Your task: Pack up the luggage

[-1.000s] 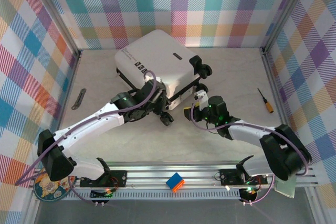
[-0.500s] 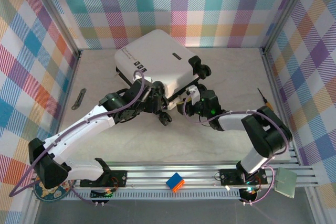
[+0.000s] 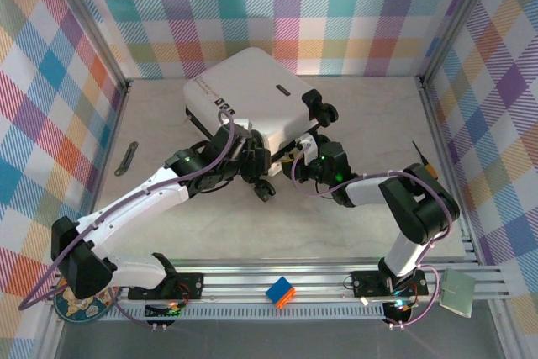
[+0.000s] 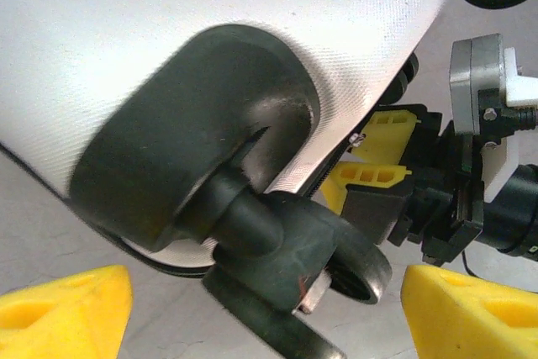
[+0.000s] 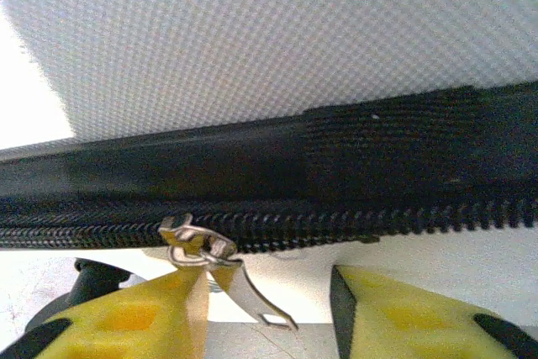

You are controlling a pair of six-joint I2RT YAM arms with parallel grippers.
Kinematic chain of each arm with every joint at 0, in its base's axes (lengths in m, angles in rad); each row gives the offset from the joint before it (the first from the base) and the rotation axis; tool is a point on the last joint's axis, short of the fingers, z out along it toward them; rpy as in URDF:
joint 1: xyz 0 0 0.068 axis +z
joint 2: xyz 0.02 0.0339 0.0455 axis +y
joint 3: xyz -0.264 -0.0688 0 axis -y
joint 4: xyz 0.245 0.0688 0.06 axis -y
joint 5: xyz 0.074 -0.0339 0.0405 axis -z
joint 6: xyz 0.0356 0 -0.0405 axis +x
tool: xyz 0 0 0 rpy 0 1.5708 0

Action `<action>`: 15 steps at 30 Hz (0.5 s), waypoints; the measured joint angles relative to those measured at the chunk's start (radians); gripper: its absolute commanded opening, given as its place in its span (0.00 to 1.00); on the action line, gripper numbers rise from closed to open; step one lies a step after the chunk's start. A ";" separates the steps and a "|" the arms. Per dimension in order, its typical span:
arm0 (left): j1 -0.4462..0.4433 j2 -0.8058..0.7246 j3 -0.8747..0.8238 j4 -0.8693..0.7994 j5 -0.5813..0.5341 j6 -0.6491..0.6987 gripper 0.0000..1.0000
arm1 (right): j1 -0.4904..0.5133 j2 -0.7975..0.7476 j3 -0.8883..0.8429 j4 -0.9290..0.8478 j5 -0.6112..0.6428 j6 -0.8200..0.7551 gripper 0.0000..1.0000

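Seen from above, the white luggage (image 3: pixel 248 94) lies at the back middle of the bench (image 3: pixel 353 216), with both arms meeting at its near edge. The left wrist view adds the left pincer (image 4: pixel 269 317), spread wide around a black wheel (image 4: pixel 286 245). The right wrist view adds the right pincer (image 5: pixel 269 317), parted below the black zipper seam (image 5: pixel 353 220), a metal zipper pull (image 5: pixel 223 279) against one pad. Black marks on the lid are too small to read. A second ago the right arm sat farther right.
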 measured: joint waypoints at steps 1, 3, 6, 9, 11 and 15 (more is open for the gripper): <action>-0.003 0.011 0.000 0.003 0.002 -0.005 0.83 | 0.000 0.000 0.000 0.000 0.000 -0.005 0.32; -0.009 0.029 0.000 0.008 0.005 -0.013 0.84 | 0.000 0.000 0.000 0.000 -0.003 -0.017 0.23; -0.016 0.046 0.000 0.016 0.004 -0.024 0.85 | 0.000 -0.001 0.000 0.000 -0.007 -0.023 0.12; -0.019 0.051 0.000 0.021 0.000 -0.039 0.86 | 0.000 -0.008 -0.001 -0.002 -0.015 -0.028 0.07; -0.021 0.054 0.000 0.023 -0.002 -0.048 0.87 | 0.003 -0.014 -0.004 -0.003 -0.014 -0.034 0.05; -0.021 0.071 0.000 0.032 -0.003 -0.064 0.87 | 0.002 -0.024 -0.011 -0.006 -0.014 -0.035 0.02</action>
